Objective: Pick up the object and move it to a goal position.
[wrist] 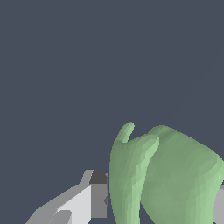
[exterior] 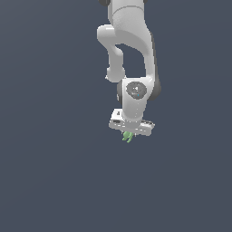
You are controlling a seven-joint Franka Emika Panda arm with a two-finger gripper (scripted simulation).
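Observation:
The object [exterior: 128, 136] is a small light-green lump with folded lobes, peeking out just below the white gripper [exterior: 129, 132] in the exterior view. In the wrist view the object [wrist: 166, 175] fills the space between the two fingers, with one finger's dark pad [wrist: 99, 194] against its side and the other finger only a grey sliver at the picture's edge. The gripper is shut on the object. The arm hangs down from above, and the hand hides most of the object in the exterior view.
A plain dark grey-blue surface [exterior: 54, 172] lies all around the arm. No other objects or containers show in either view.

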